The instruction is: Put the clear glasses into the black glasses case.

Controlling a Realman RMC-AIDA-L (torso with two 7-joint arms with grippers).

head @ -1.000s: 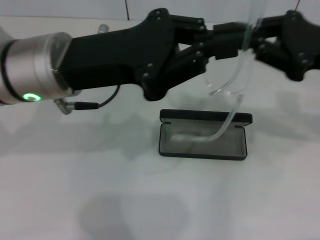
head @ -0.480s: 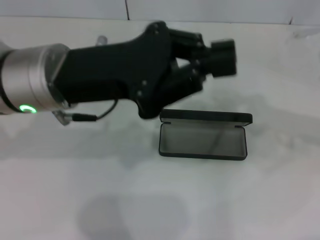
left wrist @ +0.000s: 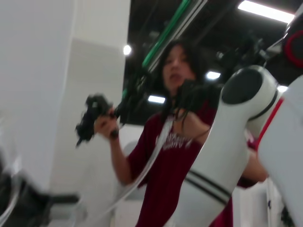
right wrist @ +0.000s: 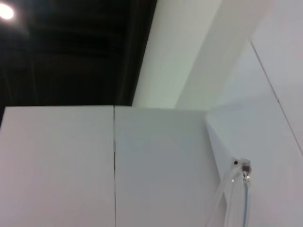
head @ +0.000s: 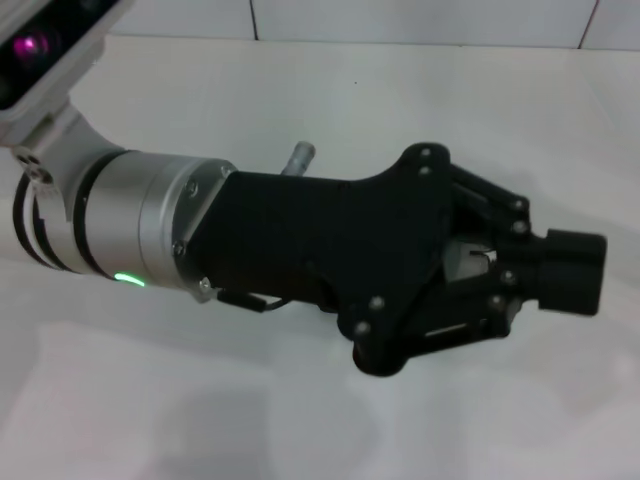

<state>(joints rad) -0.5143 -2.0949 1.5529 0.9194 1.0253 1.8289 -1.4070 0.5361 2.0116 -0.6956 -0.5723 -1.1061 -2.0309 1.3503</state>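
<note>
L arm (head: pixel 320 250) stretches high above the white table (head: pixel 300 90), filling the middle of the head view. Its claw (head: pixel 585 272) sits near the table's R side with tips pressed together into 1 black block, nothing seen between them. Open table shows behind the arm up to the tiled wall, and in front toward the near edge. The black glasses case can't be seen; whatever lies under the arm is hidden.

The clear glasses (right wrist: pixel 235 198) are off the table: 1 transparent temple w/ its hinge shows in the R wrist view against a white wall, and 1 blurred clear strip crosses the L wrist view. The R claw is nearly closed, most likely on the glasses.

Background, L wrist view: 1 person (left wrist: pixel 175 156) in a red shirt holding 2 black handsets (left wrist: pixel 92 116).
</note>
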